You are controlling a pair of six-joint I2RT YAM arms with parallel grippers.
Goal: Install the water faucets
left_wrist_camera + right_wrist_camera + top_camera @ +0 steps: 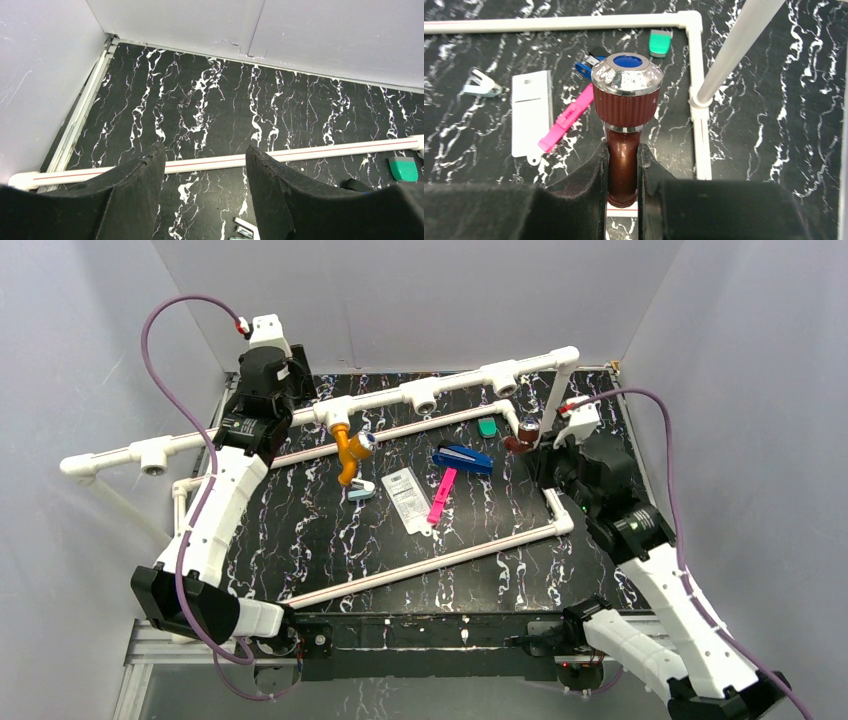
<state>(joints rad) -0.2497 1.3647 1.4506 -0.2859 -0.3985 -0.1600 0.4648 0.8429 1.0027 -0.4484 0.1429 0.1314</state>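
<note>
Fingers (585,192) pinch brown faucet (626,102); card (405,496) print illegible.

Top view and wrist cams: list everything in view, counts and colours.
raised pipe: one, white, four tees, far side.
orange faucet: one, orange, silvery knob, at a tee on the raised pipe.
brown faucet: one, dark brown, silvery cap, in the right gripper.
table: one, black marbled.
pipe frame: one, white, on the table.
stapler: one, blue, centre.
pink strip: one, pink, beside the stapler.
packet: one, white, left of the pink strip.
green piece: one, green, by the frame's far pipe.
clip: one, pale blue, near orange faucet.
left gripper: one, black, open, empty.
right gripper: one, black, shut on brown faucet.
</note>
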